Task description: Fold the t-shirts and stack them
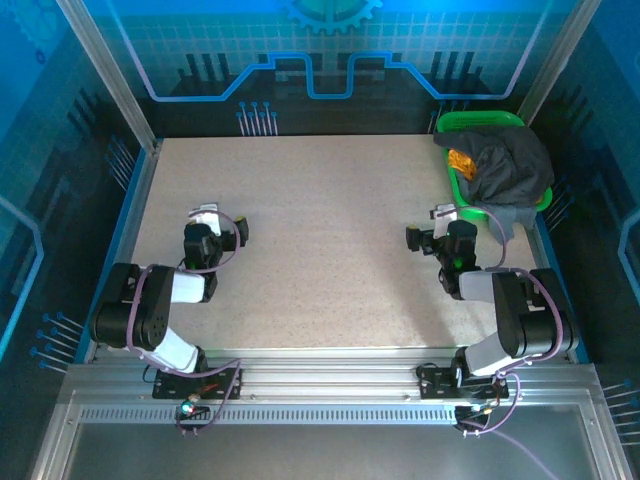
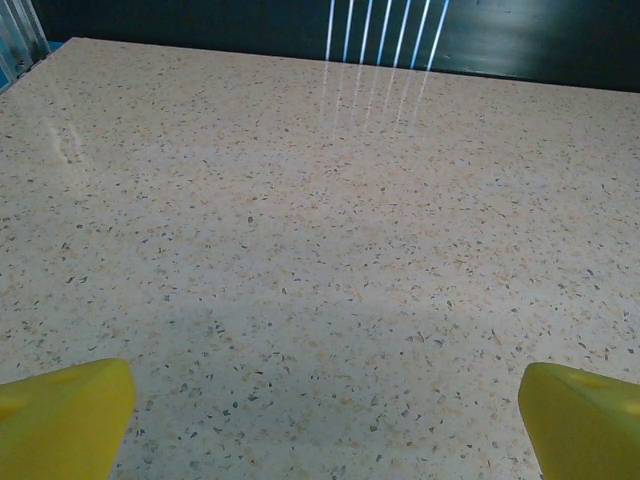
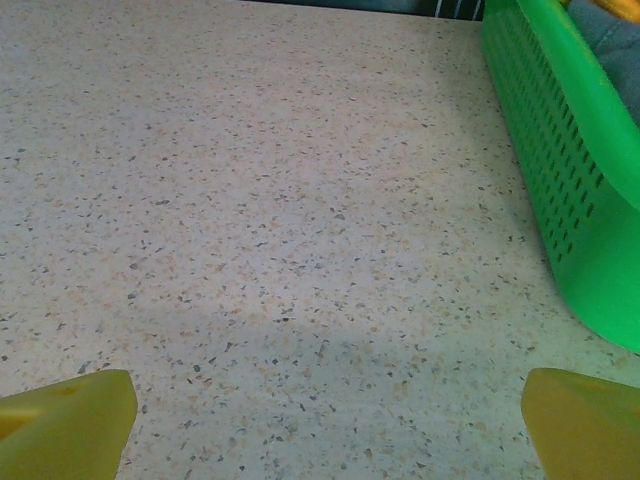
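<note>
Currently t-shirts (image 1: 505,165) sit heaped in green basket (image 1: 478,119) at bench (image 1: 320,200) far right corner, left tool (image 1: 222,220) and right tool (image 1: 428,225) both released, holding nothing.

One speckled beige stone-look counter (image 1: 320,230). One green slotted plastic basket (image 1: 478,120) stands on it. The basket holds a heap of soft cloth shirts in three colours: one dark charcoal t-shirt (image 1: 512,160), one orange-yellow t-shirt (image 1: 461,160) and one grey t-shirt (image 1: 497,214). Whether more lie beneath cannot be told. Two robot arms, the left arm (image 1: 150,300) and the right arm (image 1: 520,312), with one hand each: the left hand (image 1: 222,224) and the right hand (image 1: 428,226). Each hand has two yellow fingertips (image 2: 65,415), four in all.
</note>
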